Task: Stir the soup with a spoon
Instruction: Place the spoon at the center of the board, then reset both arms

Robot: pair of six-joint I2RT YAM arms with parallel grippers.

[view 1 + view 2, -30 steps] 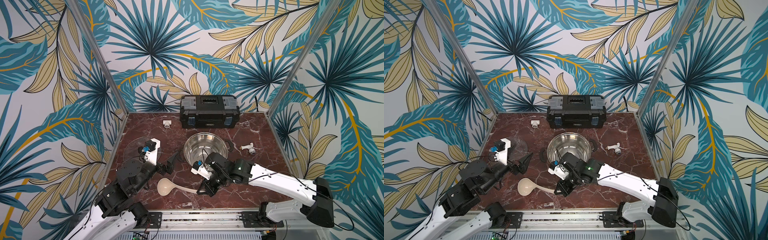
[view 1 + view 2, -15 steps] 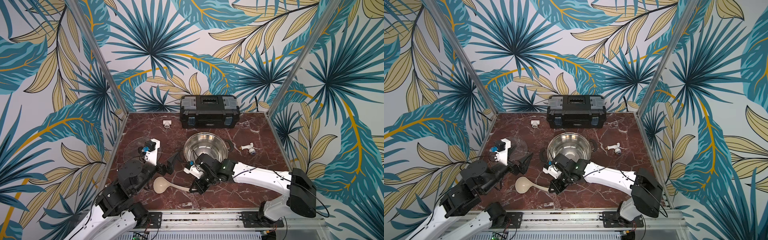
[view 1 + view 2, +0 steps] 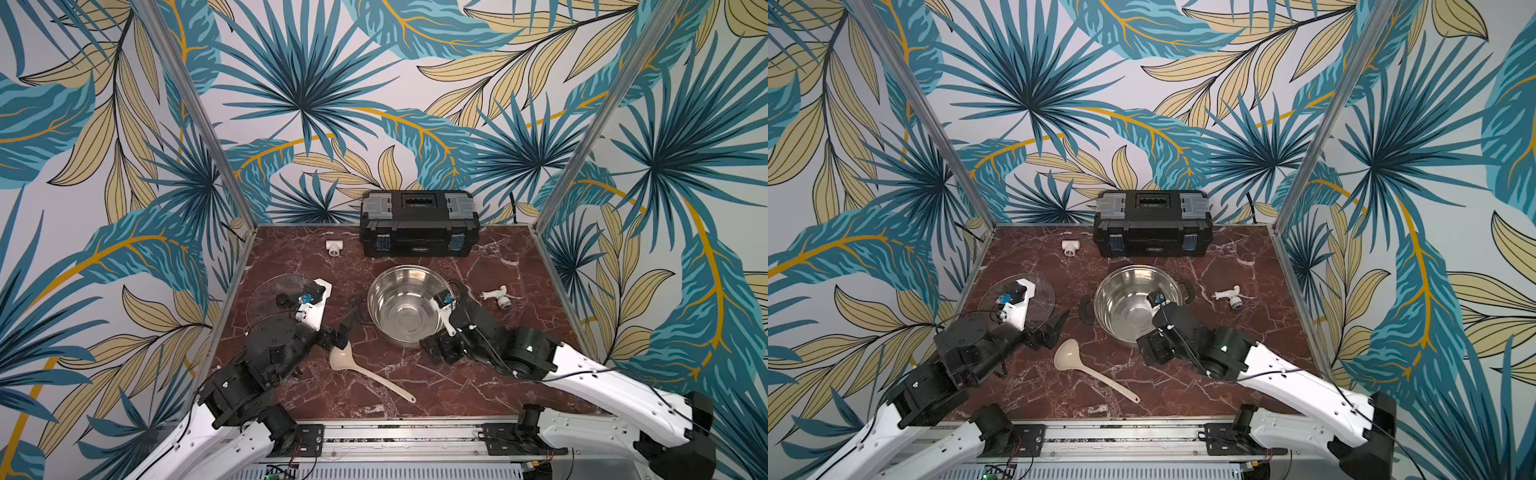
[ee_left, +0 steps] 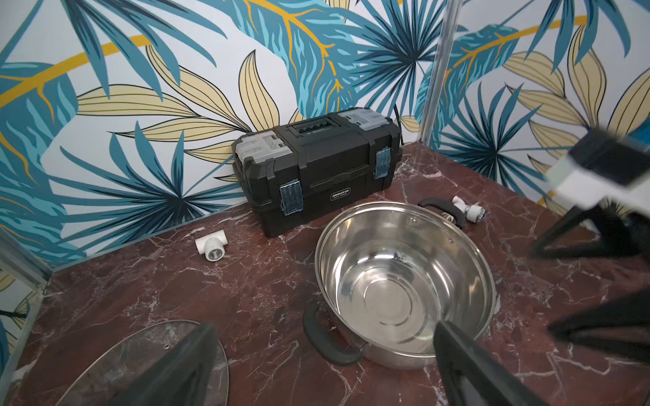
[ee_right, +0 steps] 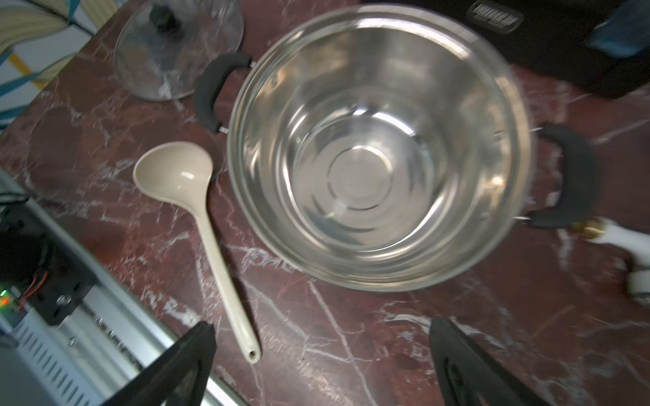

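Beige spoon [image 5: 217, 253] outside both open jaws

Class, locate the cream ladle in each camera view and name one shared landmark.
Both top views: ladle lying free, in front of the steel pot.
Left wrist: not in it.
Right wrist: ladle beside the pot.
Landmark: the steel pot, in every view.
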